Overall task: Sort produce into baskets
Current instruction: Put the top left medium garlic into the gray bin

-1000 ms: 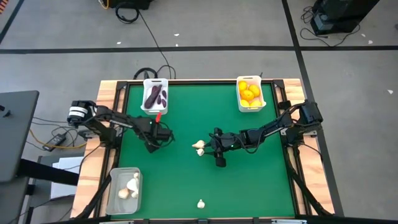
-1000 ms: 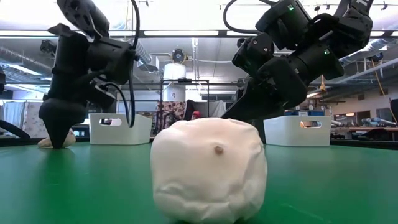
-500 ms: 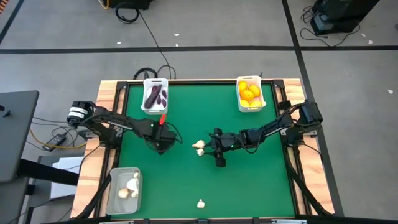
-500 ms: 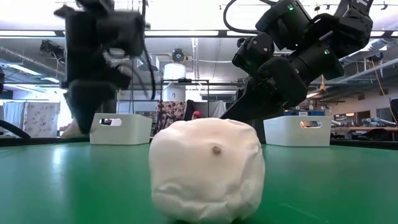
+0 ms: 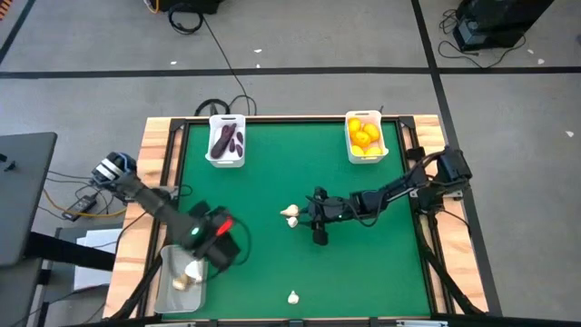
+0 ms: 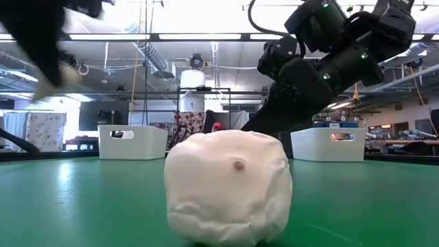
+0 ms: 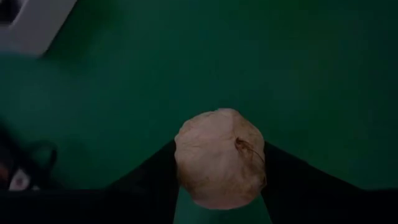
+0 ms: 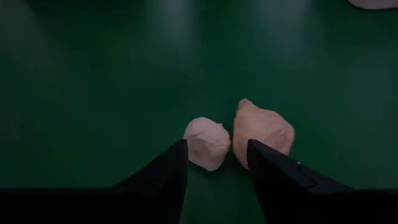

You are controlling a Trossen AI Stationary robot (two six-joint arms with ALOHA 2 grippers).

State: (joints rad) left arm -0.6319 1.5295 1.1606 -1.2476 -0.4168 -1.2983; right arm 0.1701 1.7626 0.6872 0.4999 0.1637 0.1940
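My left gripper (image 5: 222, 250) is shut on a tan garlic bulb (image 7: 219, 158), high above the green table and just right of the clear bin (image 5: 166, 272), which holds other garlic bulbs (image 5: 189, 271). My right gripper (image 8: 217, 165) is open near the table's middle. Its fingers point at two garlic bulbs (image 8: 207, 143) (image 8: 264, 134) lying side by side on the table just ahead of them, which also show in the high view (image 5: 290, 215). Another garlic bulb (image 5: 293, 297) lies near the front edge and fills the low view (image 6: 228, 185). My left gripper pinches the garlic bulb by its two opposite sides (image 7: 183, 155) between its two fingers. The fingers come from above, pointing down. The bulb is lifted clear of the table.
A white bin with eggplants (image 5: 226, 141) stands at the far left and a white bin with citrus fruits (image 5: 365, 136) at the far right. Open green table lies between the two arms and along the front edge.
My left gripper has risen from the table's left side with the garlic bulb and swung toward the near left corner, up to the clear bin. The bulb, which lay on the table, is now lifted clear.
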